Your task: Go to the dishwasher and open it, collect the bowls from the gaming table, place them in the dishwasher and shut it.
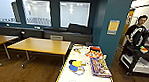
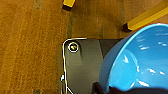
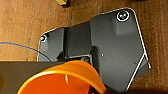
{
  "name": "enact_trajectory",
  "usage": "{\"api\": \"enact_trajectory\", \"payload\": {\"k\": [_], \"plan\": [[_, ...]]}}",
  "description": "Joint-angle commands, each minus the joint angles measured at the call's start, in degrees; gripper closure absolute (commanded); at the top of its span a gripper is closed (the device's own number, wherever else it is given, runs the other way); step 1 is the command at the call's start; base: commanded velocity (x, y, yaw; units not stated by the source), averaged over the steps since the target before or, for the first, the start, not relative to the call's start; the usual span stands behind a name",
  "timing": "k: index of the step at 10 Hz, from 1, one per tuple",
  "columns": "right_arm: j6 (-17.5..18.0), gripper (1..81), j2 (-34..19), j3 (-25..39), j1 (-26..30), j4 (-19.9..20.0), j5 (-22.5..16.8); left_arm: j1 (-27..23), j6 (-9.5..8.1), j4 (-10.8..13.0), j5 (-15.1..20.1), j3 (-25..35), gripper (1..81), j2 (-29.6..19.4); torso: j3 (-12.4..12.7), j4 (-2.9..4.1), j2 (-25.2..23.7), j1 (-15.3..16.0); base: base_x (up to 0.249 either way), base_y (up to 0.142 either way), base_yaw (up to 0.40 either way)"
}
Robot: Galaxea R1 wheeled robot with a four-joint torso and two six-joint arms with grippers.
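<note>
Left gripper: fingers cannot be told apart in the left wrist view; a blue bowl (image 2: 140, 60) sits large at the lower right of that frame, tilted, its rim toward the camera, and looks carried, though the hold itself is hidden.
Right gripper: finger state cannot be told; an orange bowl (image 3: 62, 80) fills the lower middle of the right wrist frame, also seemingly carried.
Handling: both bowls look like light, stiff, glossy plastic, likely slippery; a pinch across the rim wall seems the surest hold, and a drop should do little harm.
Arm pose: both wrists hang low, cameras facing down at the brown wooden floor (image 2: 30, 50); yellow table legs (image 2: 145, 17) lie at the upper right of the left wrist frame.
Gaming table: white top with yellow edge (image 1: 64, 66) at lower centre of the head view, bearing board games (image 1: 99, 66) and another blue bowl (image 1: 73, 68) beside a yellow piece.
Bystander: a person (image 1: 137, 29) stands at the upper right.
Dishwasher: not located here.
</note>
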Motion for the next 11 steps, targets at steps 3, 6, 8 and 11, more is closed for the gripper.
{"api": "enact_trajectory", "payload": {"k": [3, 6, 8, 11], "plan": [[-0.14, 81.1, -0.87, -0.47, 1.35, -1.13, -2.84, -2.31, 0.05, 1.46, 2.09, -0.59, 81.1, -0.26, 0.00, 0.00, 0.00, 0.01, -0.123, 0.000, 0.000], [-0.23, 81.1, -0.43, -0.56, 1.35, -1.31, -2.92, -2.05, -0.03, 1.56, 2.18, -4.88, 81.1, 2.02, 0.00, 0.00, -0.02, 0.01, -0.144, 0.000, 0.000], [-0.23, 81.1, -0.35, -1.00, 1.17, -1.31, -2.92, -1.96, 0.05, 1.64, 2.01, -7.27, 81.1, 3.44, 0.00, 0.00, -0.02, 0.01, -0.161, 0.000, 0.000], [-0.23, 81.1, -0.08, -2.40, 1.17, -1.31, -2.92, -1.53, -0.03, 2.26, 2.09, -7.89, 81.1, 3.96, 0.02, 0.00, -0.05, 0.01, -0.163, 0.000, 0.000]]}}
